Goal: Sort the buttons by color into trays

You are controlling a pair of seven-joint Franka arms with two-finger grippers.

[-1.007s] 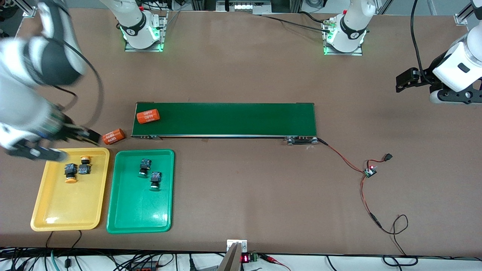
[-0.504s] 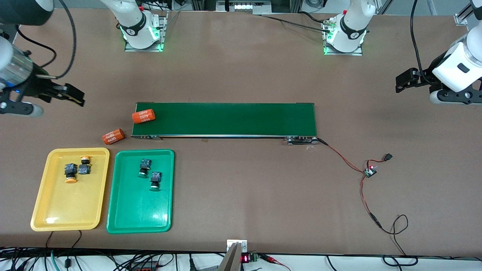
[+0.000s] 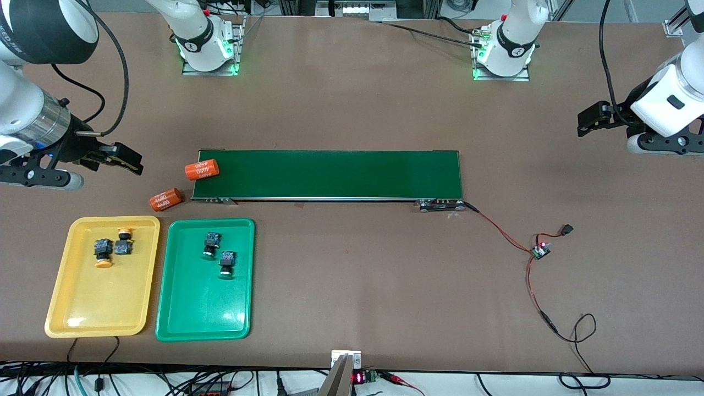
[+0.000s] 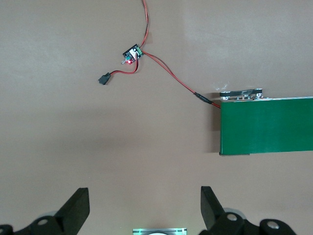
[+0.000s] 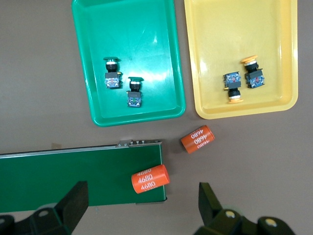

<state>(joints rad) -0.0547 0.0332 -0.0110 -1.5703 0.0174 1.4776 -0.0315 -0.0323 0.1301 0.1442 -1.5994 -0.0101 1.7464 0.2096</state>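
Observation:
Two yellow-capped buttons (image 3: 103, 252) (image 3: 124, 242) lie in the yellow tray (image 3: 102, 308). Two green-capped buttons (image 3: 211, 243) (image 3: 226, 262) lie in the green tray (image 3: 203, 308) beside it. My right gripper (image 3: 125, 159) hangs open and empty over bare table, off the belt's end at the right arm's end. Its wrist view shows the gripper (image 5: 142, 193), both trays (image 5: 146, 19) (image 5: 274, 29) and the buttons (image 5: 112, 74) (image 5: 233, 87). The left arm waits with its gripper (image 3: 591, 118) (image 4: 144, 193) open and empty over bare table at its own end.
A long dark-green conveyor belt (image 3: 330, 174) crosses the middle. One orange numbered cylinder (image 3: 201, 169) overhangs the belt's end nearest the trays; another (image 3: 165, 199) lies on the table beside it. A small circuit board (image 3: 540, 251) with red wires trails from the belt's other end.
The right gripper lifted away from the yellow tray's farther corner and now hovers off the belt's end. The cylinder on the belt rolled toward that end. The left arm stayed still.

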